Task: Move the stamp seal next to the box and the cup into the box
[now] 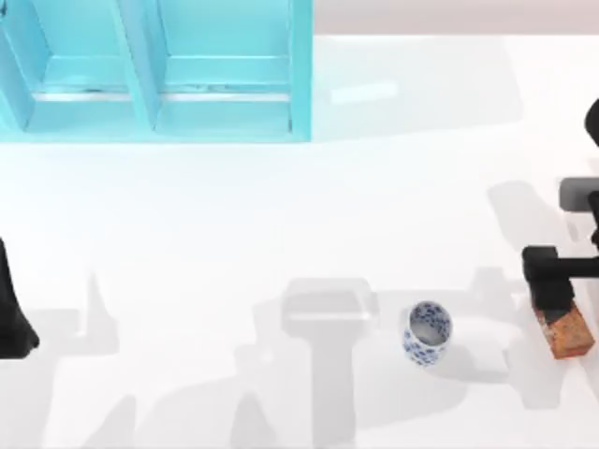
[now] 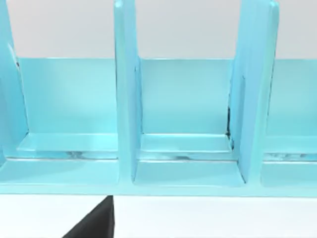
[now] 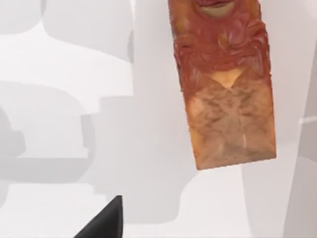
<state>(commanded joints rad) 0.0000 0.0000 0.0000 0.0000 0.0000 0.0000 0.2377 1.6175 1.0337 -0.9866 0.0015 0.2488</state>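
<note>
Right claw [image 1: 552,301] sits over the stamp seal [image 1: 567,332].

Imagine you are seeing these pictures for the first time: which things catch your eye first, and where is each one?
The big turquoise box with its open compartments stands at the table's far left. Near the front, right of centre, sits the small blue-and-white cup, upright and alone. At the right edge, the right gripper is over the reddish-brown stamp seal, while the left arm waits at the left edge.
</note>
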